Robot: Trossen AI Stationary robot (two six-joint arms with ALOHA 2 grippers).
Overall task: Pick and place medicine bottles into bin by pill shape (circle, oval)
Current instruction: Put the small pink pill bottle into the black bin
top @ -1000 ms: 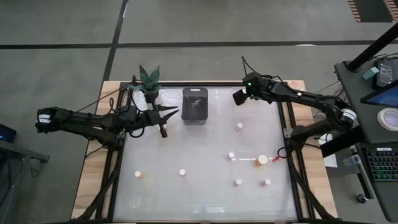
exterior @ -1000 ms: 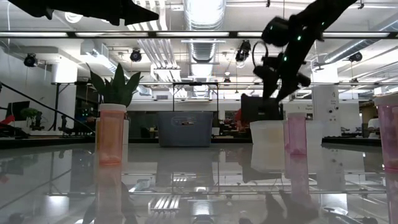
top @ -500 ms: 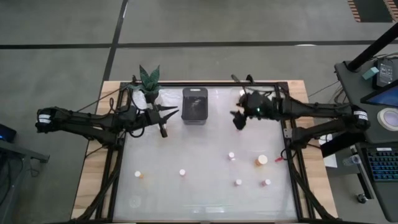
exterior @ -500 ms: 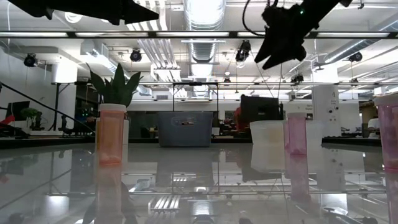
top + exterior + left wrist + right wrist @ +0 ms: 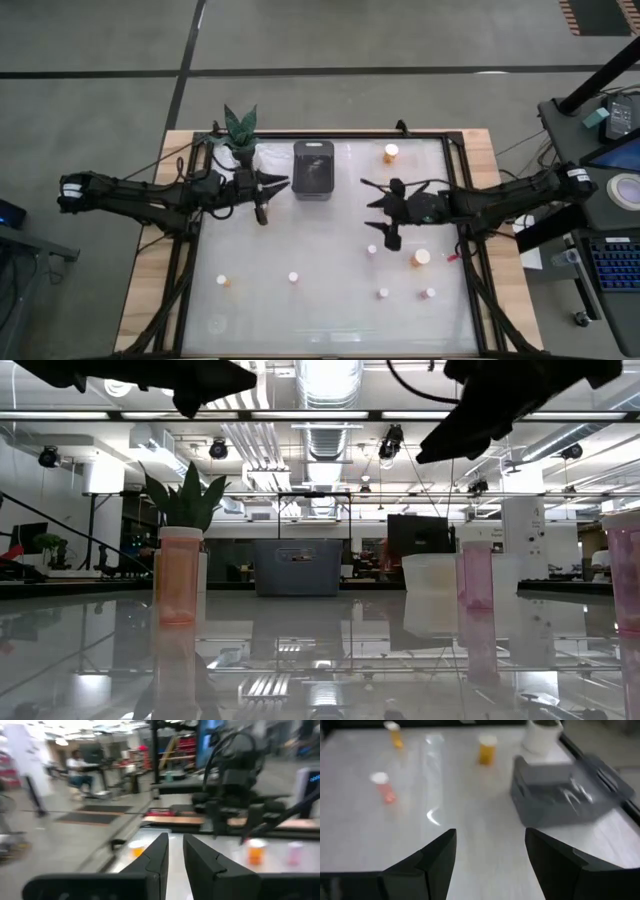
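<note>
The floor (image 5: 100,50) around the rig is grey concrete crossed by dark seams, and the pale glossy surface (image 5: 330,300) rests on a light wooden board (image 5: 150,280) held in a black frame. To one side stands a dark desk (image 5: 600,190) carrying a keyboard (image 5: 612,262) and a roll of tape (image 5: 626,190) (only its edge shows from above). Seen level across the surface, the room beyond is a large workshop with exposed ceiling ducts (image 5: 325,380), rows of bright strip lights (image 5: 300,415), white columns (image 5: 103,490) and dark benches far back, where a seated person (image 5: 77,767) shows at a desk.
</note>
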